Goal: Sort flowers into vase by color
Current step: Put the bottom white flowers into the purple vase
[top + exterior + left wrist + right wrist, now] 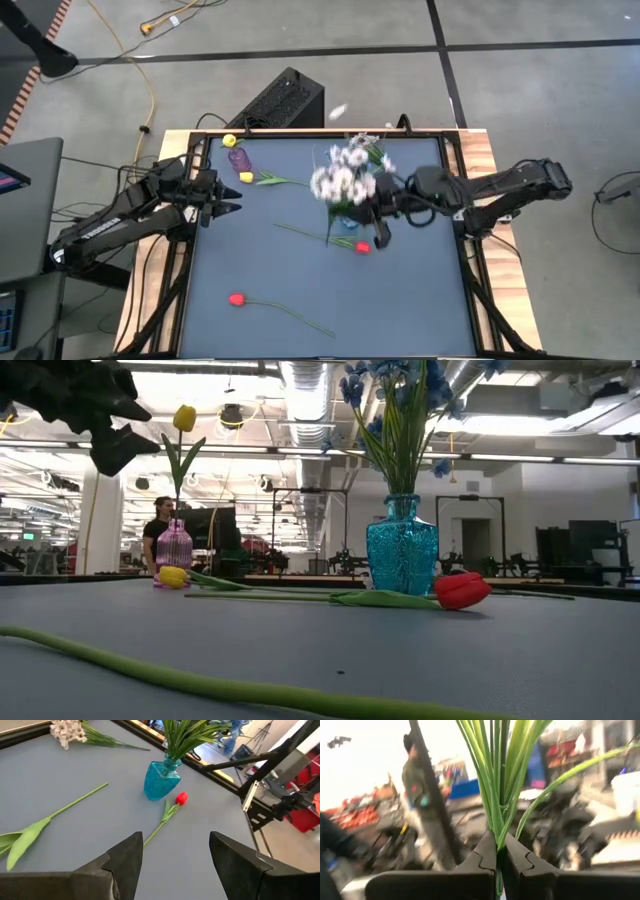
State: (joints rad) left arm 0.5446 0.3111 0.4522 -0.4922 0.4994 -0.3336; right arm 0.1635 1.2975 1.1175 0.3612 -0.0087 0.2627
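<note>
Landmark: the teal faceted glass vase (345, 212) near the middle of the dark grey tabletop (400, 300). It holds a bunch of blue small-blossom sprigs (395, 390) on green stems. The right hand (499, 851) is just beside and above the vase, pressed together on a bundle of thin green stems, pinching the white-lavender blossom bunch (342, 178), whose heads hang over the vase in the high view. A red tulip bud on a green stem (361, 246) lies on the tabletop just beside the vase, on the near side; in the low view its bud sits touching or almost touching the vase base, cannot tell which. A second red tulip bud with a long stem (237, 299) lies well apart from the vase, toward the near left of the tabletop. A small pink glass vase (238, 158) stands well to the left of the teal vase, with one yellow bud (184, 417) upright in it. Another yellow bud on a leafy stem (247, 177) lies flat just beside the pink vase, its stem pointing toward the teal vase. The left hand (228, 200) hovers left of the teal vase, near the pink vase, fingers (129, 857) spread, holding nothing. A person (160, 530) stands in the room behind the pink vase.
</note>
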